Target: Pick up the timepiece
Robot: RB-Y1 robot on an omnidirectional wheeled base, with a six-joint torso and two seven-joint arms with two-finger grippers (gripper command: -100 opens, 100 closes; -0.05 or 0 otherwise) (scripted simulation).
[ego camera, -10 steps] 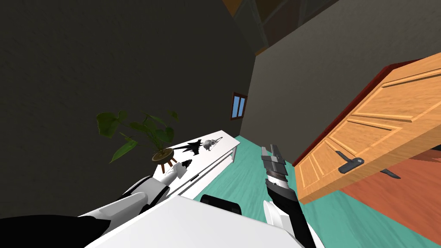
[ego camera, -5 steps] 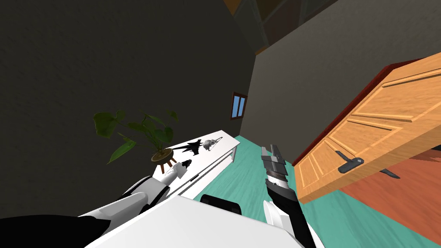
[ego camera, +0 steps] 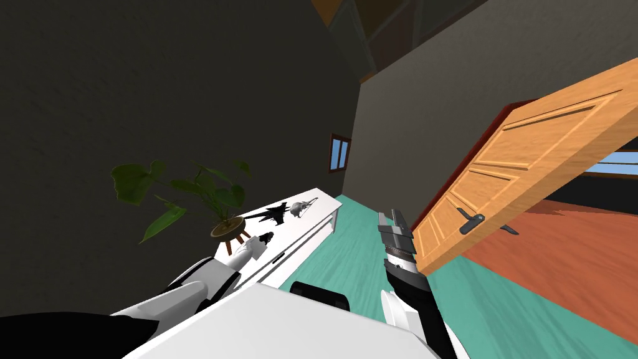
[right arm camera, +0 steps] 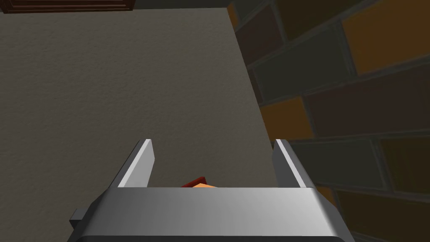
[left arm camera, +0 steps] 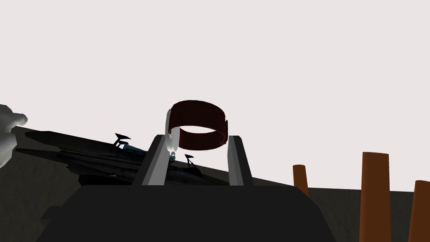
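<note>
Left claw (left arm camera: pixel 198 137): clenching on the watch (left arm camera: pixel 200 111), fingers (left arm camera: pixel 156 161) pressing the sides of its dark red band.
Watch: sitting between those fingers at the near end of the white surface (ego camera: pixel 309 215), close to the black model jet (left arm camera: pixel 84 155).
Plant pot (ego camera: pixel 225 227): standing left of the left claw.
Right claw (ego camera: pixel 391 217): hanging released over the green floor (ego camera: pixel 349 249), fingers standing wide apart.

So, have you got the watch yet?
Nearly. Done: my left gripper is at the white table. In hand: its fingers press both sides of the dark red watch band. Left: lifting it away; I can't tell if it's off the tabletop yet. My right gripper hangs open, idle.
</note>
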